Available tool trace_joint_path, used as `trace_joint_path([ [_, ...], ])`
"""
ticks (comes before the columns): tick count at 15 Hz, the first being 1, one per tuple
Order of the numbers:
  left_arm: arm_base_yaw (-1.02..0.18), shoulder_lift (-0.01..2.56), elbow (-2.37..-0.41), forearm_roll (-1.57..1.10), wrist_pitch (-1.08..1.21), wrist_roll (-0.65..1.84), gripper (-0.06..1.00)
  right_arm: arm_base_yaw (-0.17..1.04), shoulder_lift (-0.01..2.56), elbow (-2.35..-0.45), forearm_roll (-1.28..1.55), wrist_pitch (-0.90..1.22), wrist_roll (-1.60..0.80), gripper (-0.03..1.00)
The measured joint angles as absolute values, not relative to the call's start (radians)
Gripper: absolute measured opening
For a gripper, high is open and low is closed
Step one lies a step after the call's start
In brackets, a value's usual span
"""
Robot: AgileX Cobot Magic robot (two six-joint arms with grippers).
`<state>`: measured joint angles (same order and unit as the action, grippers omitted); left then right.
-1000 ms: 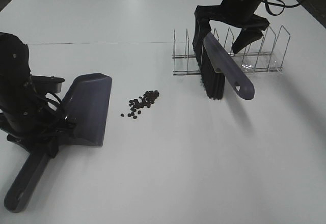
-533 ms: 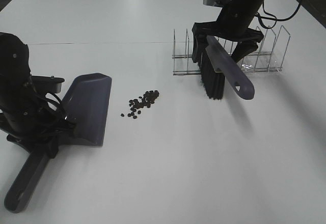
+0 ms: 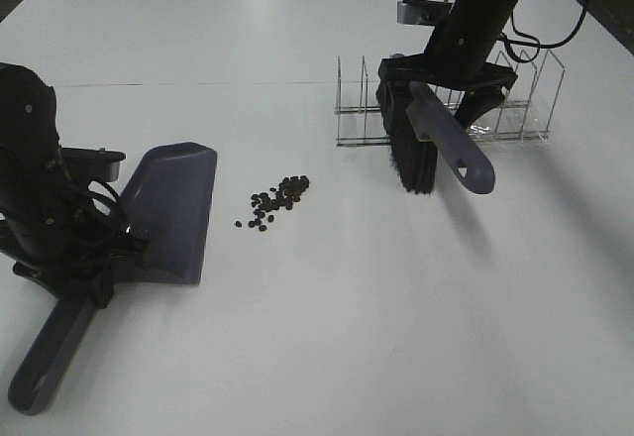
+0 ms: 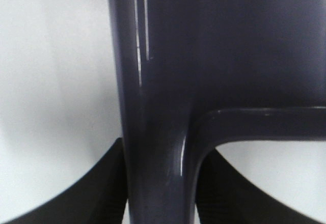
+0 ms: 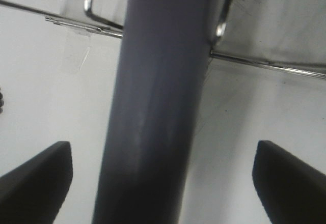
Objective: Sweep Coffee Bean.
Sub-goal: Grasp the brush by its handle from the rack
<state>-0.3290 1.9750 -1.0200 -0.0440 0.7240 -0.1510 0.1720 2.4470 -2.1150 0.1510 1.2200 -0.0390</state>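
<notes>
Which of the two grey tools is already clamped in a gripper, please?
The dustpan, left gripper shut on its handle; the brush stands between open jaws.

The left arm (image 3: 35, 159) crouches low at the near left with its wrist bent down. The left gripper (image 3: 87, 275) is clamped tight on a dustpan handle (image 4: 158, 107), its fingers (image 4: 76, 198) pressing from both sides. The right arm (image 3: 490, 5) reaches down from the far right. The right gripper (image 3: 436, 94) points downward, jaws spread wide astride a brush handle (image 5: 158, 107), with both fingers (image 5: 35, 178) clear of it.
</notes>
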Motion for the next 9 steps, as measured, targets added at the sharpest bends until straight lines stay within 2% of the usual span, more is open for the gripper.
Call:
trace_joint_path([
  [7, -0.329, 1.975, -1.02, -0.044, 0.724, -0.151, 0.33, 0.172, 2.448, -2.116, 0.151, 1.22, -0.038, 0.62],
  [9, -0.329, 1.975, -1.02, -0.044, 0.724, -0.151, 0.33, 0.172, 2.456, -2.116, 0.152, 1.22, -0.038, 0.51],
])
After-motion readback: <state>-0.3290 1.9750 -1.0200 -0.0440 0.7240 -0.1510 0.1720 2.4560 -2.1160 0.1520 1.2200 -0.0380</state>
